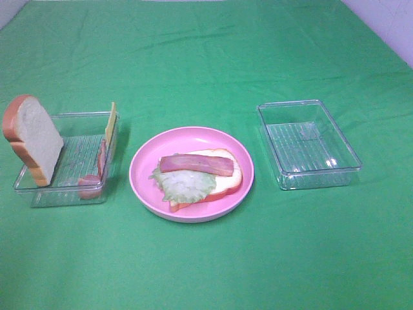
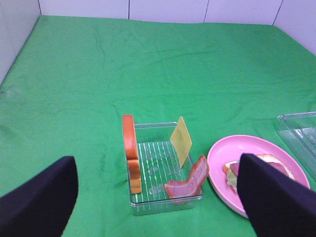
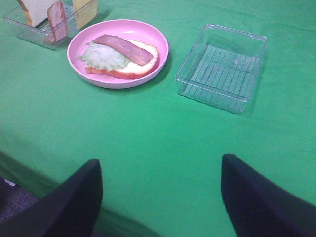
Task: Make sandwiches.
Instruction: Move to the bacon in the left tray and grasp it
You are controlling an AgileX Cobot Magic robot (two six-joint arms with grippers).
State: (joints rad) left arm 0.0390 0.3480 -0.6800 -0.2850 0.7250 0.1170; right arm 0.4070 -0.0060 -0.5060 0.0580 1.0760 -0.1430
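A half-built sandwich (image 1: 197, 175) lies on the round pink plate (image 1: 145, 155): one bread slice topped with lettuce (image 1: 184, 184) and a bacon strip (image 1: 195, 163). The clear tray on the left (image 1: 77, 194) holds an upright bread slice (image 1: 35, 139), a yellow cheese square (image 1: 111, 123) and a bacon strip (image 2: 190, 180). Neither gripper shows in the exterior high view. In the left wrist view my left gripper (image 2: 157, 168) hangs open, well back from that tray. In the right wrist view my right gripper (image 3: 162, 165) is open over bare cloth near the table's front edge, holding nothing.
An empty clear tray (image 1: 310, 145) stands right of the plate. Green cloth (image 1: 206, 64) covers the whole table. White walls (image 2: 148, 10) border the far side, and the table's front edge (image 3: 29, 182) shows in the right wrist view.
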